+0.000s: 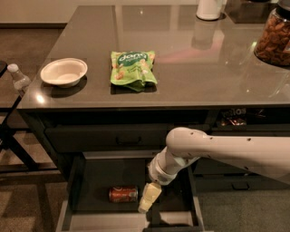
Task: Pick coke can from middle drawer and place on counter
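The coke can, red with silvery ends, lies on its side on the dark floor of the open middle drawer. My gripper hangs inside the drawer on the white arm that reaches in from the right. It is just to the right of the can, a short gap apart from it. The glossy counter stretches above the drawers.
On the counter are a white bowl, a green snack bag, a white container and a jar of nuts. A plastic bottle stands off the left edge. The closed top drawer front overhangs the open drawer.
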{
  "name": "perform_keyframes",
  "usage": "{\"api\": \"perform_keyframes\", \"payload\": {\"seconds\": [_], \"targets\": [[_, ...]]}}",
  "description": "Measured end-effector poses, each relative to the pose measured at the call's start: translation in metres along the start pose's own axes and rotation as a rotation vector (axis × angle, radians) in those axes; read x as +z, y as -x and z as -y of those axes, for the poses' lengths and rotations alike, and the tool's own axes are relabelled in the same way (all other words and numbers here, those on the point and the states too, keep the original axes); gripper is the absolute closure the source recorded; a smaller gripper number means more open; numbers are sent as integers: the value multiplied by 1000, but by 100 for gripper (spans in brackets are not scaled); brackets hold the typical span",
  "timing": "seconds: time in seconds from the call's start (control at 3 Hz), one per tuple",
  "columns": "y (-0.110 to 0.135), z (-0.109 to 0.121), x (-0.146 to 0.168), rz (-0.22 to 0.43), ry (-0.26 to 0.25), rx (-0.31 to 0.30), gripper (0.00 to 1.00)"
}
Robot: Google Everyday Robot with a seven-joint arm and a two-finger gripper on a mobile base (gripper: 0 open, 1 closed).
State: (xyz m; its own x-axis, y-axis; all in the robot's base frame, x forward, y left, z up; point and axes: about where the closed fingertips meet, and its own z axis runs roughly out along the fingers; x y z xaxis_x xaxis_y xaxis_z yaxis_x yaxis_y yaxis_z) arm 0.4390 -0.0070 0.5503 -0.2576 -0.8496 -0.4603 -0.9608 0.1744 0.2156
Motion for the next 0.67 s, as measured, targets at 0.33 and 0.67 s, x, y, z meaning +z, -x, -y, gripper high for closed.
{"api": "perform_keyframes", "payload": {"seconds": [0.33, 0.67], "targets": [[0, 0, 0, 0, 0, 0, 0], [2, 4, 30, 44, 12, -18, 0]]}}
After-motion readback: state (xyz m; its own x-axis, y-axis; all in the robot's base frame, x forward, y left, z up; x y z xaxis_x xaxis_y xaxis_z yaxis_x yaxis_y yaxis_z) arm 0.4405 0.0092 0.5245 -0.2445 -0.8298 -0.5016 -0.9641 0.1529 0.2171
